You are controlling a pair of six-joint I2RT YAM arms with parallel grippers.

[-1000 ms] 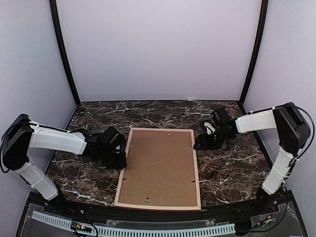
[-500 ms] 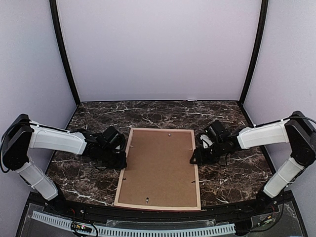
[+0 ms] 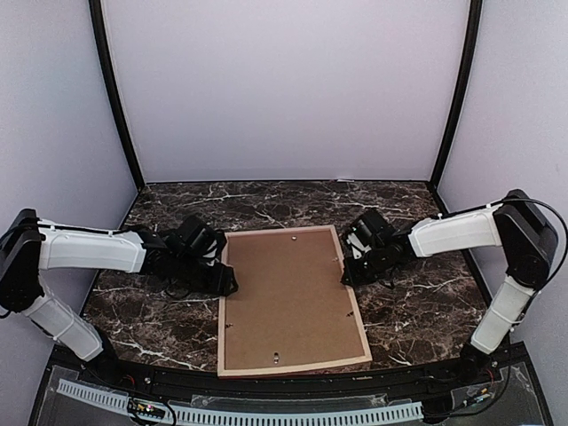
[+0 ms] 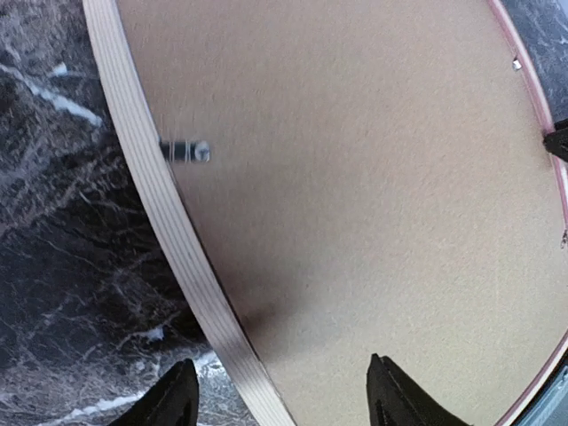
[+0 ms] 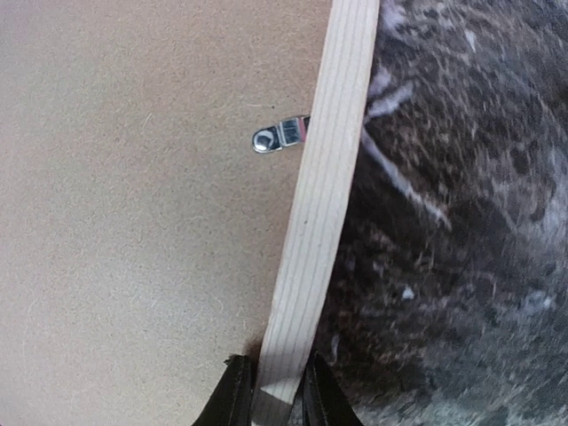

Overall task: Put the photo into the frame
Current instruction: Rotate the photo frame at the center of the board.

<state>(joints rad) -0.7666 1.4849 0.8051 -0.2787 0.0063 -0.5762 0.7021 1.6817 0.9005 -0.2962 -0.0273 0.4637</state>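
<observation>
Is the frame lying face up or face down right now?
Face down: the frame shows its brown backing panel and a metal clip on top.

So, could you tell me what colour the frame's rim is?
The frame rim is pale natural wood; the right wrist view shows it best.

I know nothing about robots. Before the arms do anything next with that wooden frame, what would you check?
1. Grip of right gripper on frame: ok, it pinches the right rail.
2. Grip of left gripper: not ok, its jaws are wide open astride the left rail.
3. Seating of backing board: ok, it lies flat inside the frame.
4. Position of turn clip: ok, it is swung over the board.
5. Whether the photo is inside: cannot tell, the board hides it.
</observation>
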